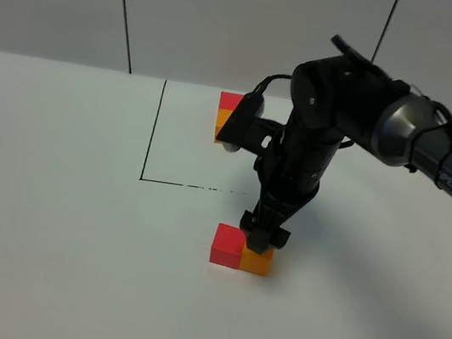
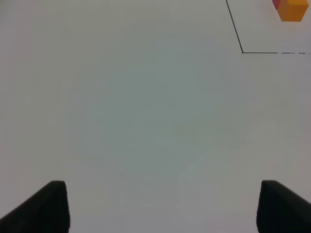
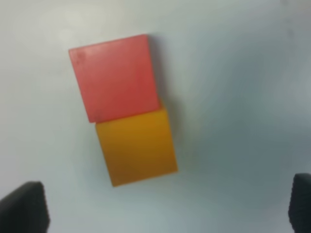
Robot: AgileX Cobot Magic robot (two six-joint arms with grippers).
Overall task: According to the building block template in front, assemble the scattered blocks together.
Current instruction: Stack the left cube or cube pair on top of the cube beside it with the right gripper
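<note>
While the white table (image 1: 46,218) fills most of the high view, the right arm (image 1: 339,110) is the biggest thing on it, reaching in from the right and bending steeply down toward the near middle. A thin black line (image 1: 153,132) marks an L on the table, running from the far edge toward the near side and then turning right. The right gripper (image 1: 260,242) hangs point down just over the loose cubes. In its wrist view its fingers (image 3: 22,208) stand wide apart at the two sides of the frame, released and grasping nothing, and they are clear of both cubes. The left gripper (image 2: 163,213) shows only in its own wrist view, likewise spread wide, over bare table. The scattered blocks lie near of the line: the red cube (image 1: 228,245) on the left and the orange cube (image 1: 256,260) on the right, touching face to face. From the right wrist their edges are slightly offset and not quite square to each other. The template (image 1: 229,114) sits far of them, inside the line's corner, with its red half far and its orange half near. The right arm partly hides it.
</note>
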